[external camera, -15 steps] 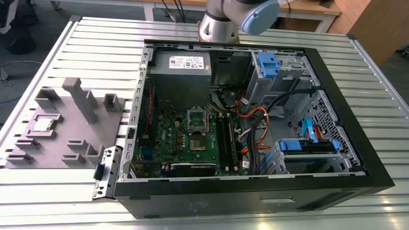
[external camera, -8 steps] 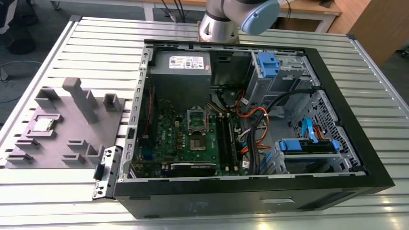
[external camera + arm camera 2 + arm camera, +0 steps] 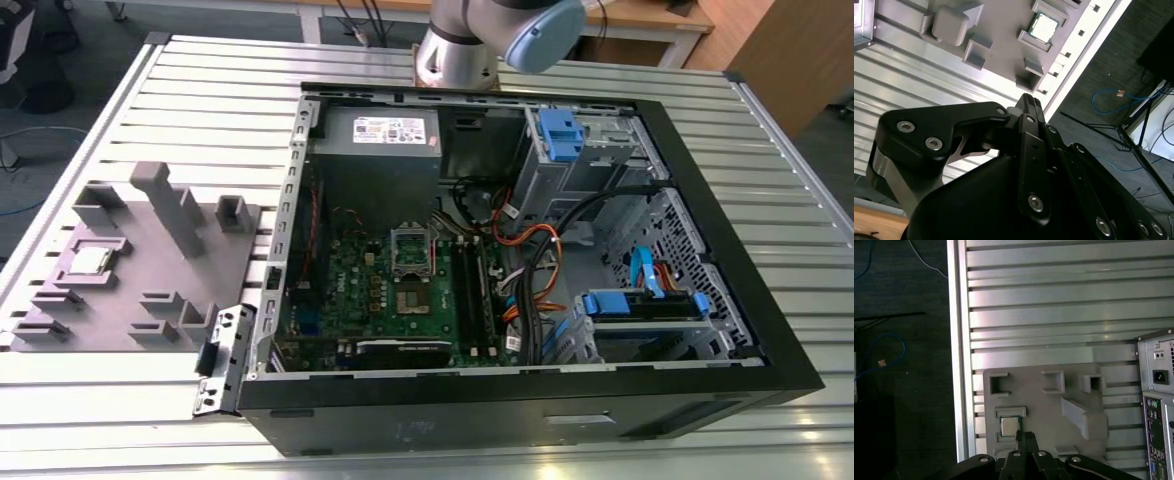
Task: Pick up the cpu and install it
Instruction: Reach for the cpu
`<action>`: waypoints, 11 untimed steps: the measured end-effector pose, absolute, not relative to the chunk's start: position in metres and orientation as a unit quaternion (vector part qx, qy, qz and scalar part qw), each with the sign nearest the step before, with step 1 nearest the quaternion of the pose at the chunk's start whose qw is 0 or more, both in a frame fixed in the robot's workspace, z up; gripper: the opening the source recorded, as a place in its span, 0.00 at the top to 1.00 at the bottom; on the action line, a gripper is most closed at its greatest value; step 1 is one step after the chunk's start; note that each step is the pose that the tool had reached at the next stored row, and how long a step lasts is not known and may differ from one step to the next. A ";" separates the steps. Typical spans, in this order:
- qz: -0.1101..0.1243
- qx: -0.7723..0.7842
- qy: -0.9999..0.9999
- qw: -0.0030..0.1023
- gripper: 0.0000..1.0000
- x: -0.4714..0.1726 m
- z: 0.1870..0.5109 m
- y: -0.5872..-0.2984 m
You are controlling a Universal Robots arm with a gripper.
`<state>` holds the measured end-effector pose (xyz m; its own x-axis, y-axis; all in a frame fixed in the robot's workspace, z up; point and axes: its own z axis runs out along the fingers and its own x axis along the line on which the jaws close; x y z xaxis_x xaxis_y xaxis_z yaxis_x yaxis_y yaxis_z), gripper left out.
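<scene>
Exterior view, cpu: I see the cpu (image 3: 88, 261) lying flat in a recess of the grey moulded tray (image 3: 147, 278), well apart from the green motherboard (image 3: 400, 300).
Exterior view, tray: it sits on the slatted metal bench (image 3: 801, 170), just beside the open computer case (image 3: 534, 420), on the exterior view's left.
Exterior view, board: the dark socket frame (image 3: 410, 251) sits near the motherboard's middle, inside the case.
Exterior view, arm: the arm (image 3: 467, 45) rises behind the case's far edge.
Second wrist view, claw: the claw (image 3: 1027, 100) has its black fingers pressed together, with nothing between them.
Second wrist view, cpu: silvery top up, seated in its recess, clear of the tips.
First wrist view, claw: tips together over the tray, the cpu just beside them in the picture. They hang well above the bench.
</scene>
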<state>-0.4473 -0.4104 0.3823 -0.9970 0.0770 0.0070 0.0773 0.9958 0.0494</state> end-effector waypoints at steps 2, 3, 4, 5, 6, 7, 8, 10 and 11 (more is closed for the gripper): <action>-0.025 -0.039 -0.999 0.003 0.89 -0.447 0.379 -0.416; -0.025 -0.039 -0.999 0.003 0.89 -0.447 0.377 -0.419; -0.025 -0.039 -0.999 0.003 0.89 -0.447 0.375 -0.421; -0.025 -0.039 -0.999 0.003 0.89 -0.447 0.373 -0.423; -0.025 -0.039 -0.999 0.003 0.89 -0.447 0.372 -0.424; -0.025 -0.039 -0.999 0.003 0.89 -0.447 0.370 -0.425; -0.025 -0.039 -0.999 0.003 0.89 -0.447 0.368 -0.426; -0.025 -0.039 -0.999 0.003 0.89 -0.447 0.364 -0.428; -0.025 -0.039 -0.999 0.003 0.89 -0.447 0.362 -0.428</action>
